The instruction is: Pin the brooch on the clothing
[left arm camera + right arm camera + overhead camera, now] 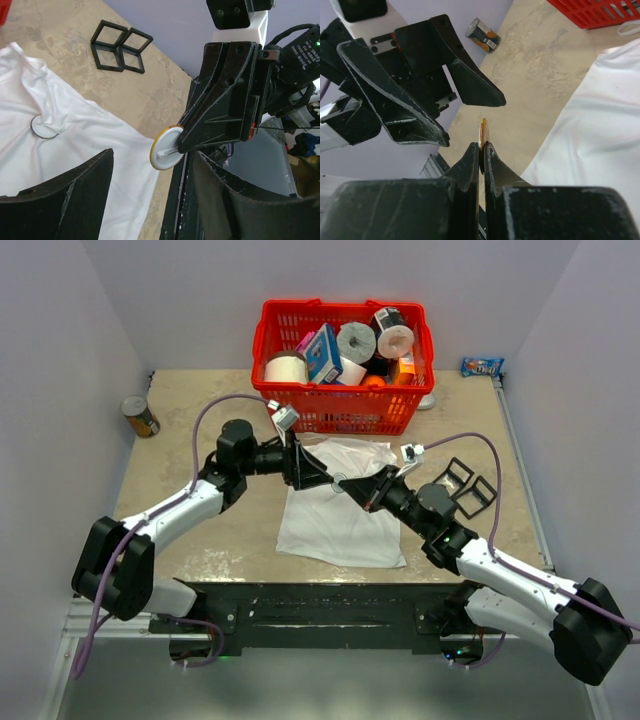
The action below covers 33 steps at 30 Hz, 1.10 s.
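The white T-shirt [345,515] lies flat in the middle of the table, and it also shows in the left wrist view [75,140]. My right gripper [481,147] is shut on the brooch [483,134], a small disc seen edge-on with an orange-gold rim. In the left wrist view the brooch [167,147] shows a white back with a pin and a yellow rim, held above the shirt's edge. My left gripper [152,155] is open and empty, its jaws facing the brooch at close range. A dark ring [45,127] lies on the shirt.
A red basket [340,405] full of paper rolls and boxes stands behind the shirt. Two black square frames [465,485] lie to the right of the shirt. A can [140,416] stands at the far left and a snack packet [482,366] at the far right.
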Available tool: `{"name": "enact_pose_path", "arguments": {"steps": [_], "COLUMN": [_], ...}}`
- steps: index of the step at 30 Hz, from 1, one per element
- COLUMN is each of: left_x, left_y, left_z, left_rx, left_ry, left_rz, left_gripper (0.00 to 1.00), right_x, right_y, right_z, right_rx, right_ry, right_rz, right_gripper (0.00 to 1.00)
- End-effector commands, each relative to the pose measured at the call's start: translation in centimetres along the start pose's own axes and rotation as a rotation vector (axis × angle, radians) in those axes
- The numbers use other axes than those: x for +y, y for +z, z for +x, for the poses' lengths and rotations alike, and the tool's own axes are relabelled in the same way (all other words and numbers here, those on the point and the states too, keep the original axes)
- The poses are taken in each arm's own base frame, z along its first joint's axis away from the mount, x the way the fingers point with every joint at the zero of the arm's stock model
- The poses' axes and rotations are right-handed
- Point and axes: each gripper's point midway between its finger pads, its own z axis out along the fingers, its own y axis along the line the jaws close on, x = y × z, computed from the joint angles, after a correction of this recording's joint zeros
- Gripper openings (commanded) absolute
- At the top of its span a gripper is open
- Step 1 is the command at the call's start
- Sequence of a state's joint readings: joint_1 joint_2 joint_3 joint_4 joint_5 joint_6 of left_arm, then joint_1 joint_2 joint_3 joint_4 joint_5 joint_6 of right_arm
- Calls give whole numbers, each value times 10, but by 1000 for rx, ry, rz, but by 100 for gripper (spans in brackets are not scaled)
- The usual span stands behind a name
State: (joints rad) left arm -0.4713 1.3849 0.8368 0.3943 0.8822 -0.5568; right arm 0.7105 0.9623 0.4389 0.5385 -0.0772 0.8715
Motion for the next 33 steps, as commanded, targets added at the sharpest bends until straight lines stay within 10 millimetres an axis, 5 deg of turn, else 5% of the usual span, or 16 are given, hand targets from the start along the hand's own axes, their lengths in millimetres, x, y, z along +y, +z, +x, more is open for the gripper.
{"name": "enact_pose_path", "arguments": {"steps": [1, 8, 22, 25, 30, 33], "left_x": [-10, -15, -19, -18, -20, -17], "left_y": [2, 9, 14, 14, 15, 15], "left_z": [1, 15, 26, 30, 34, 37], "left_rx": [15, 49, 72, 91, 138, 180], "left_ry": [-16, -75, -123, -138, -112, -82], "left_rz": [76, 128, 169, 182, 218, 217], "left_gripper": [68, 61, 0, 0, 0, 0], "right_x": [24, 32, 19, 12, 10, 10], "right_y": [1, 2, 2, -1, -17, -27], "right_z": [-17, -24, -16, -19, -35, -40], "right_rx": [-54, -72, -52, -49, -59, -21], "right_ry": [-36, -36, -31, -61, -151, -238], "right_rz": [-99, -120, -75, -17, 70, 112], "right_gripper": [0, 0, 0, 17, 60, 74]}}
